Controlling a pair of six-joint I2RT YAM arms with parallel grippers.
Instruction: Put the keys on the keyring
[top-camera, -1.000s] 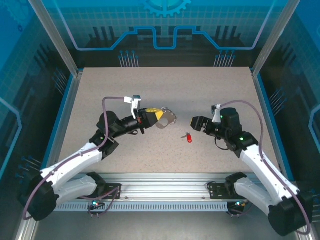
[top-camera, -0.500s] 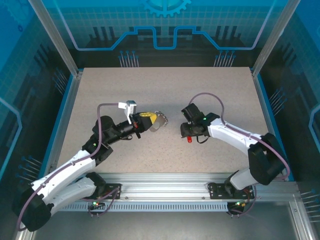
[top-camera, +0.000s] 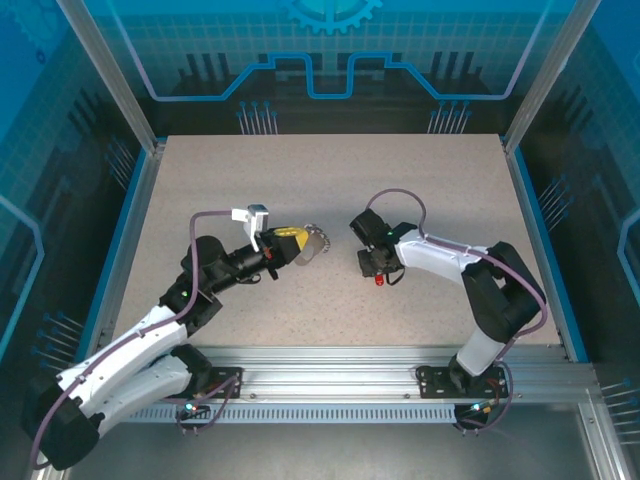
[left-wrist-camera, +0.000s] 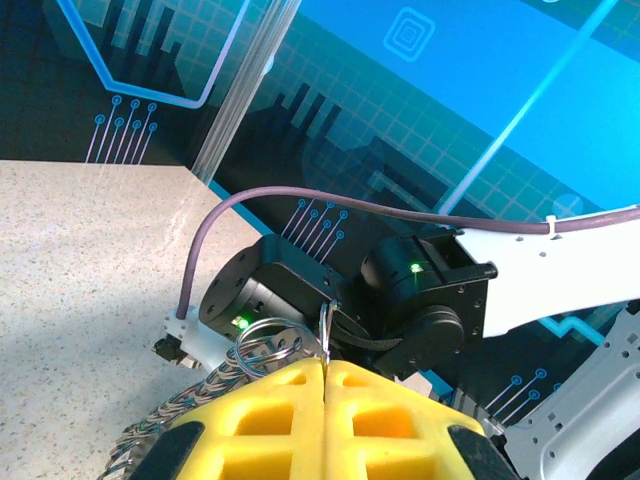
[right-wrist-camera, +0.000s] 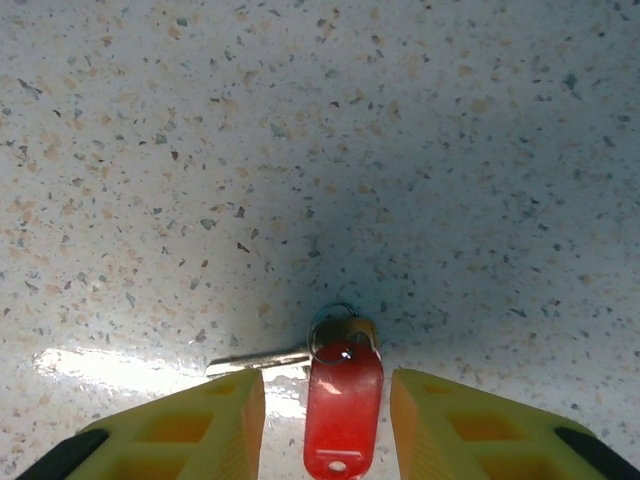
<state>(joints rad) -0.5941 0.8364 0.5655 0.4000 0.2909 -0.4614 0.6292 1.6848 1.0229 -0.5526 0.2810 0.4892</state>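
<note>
Right hand (right-wrist-camera: 325, 390), half open, straddled the red key (right-wrist-camera: 343, 395) on the tabletop (right-wrist-camera: 300, 150) (closing looked due next); left hand (left-wrist-camera: 325, 375) pinched the keyring (left-wrist-camera: 268, 345).

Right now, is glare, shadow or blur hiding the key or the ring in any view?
Right wrist view: sharp; glare on the table washes out the silver blade of the key, and shadow surrounds its red head, which reads plainly. Left wrist view: the ring is crisp, the yellow fingers slightly soft. Top view: the key is a tiny red speck, no glare.
</note>
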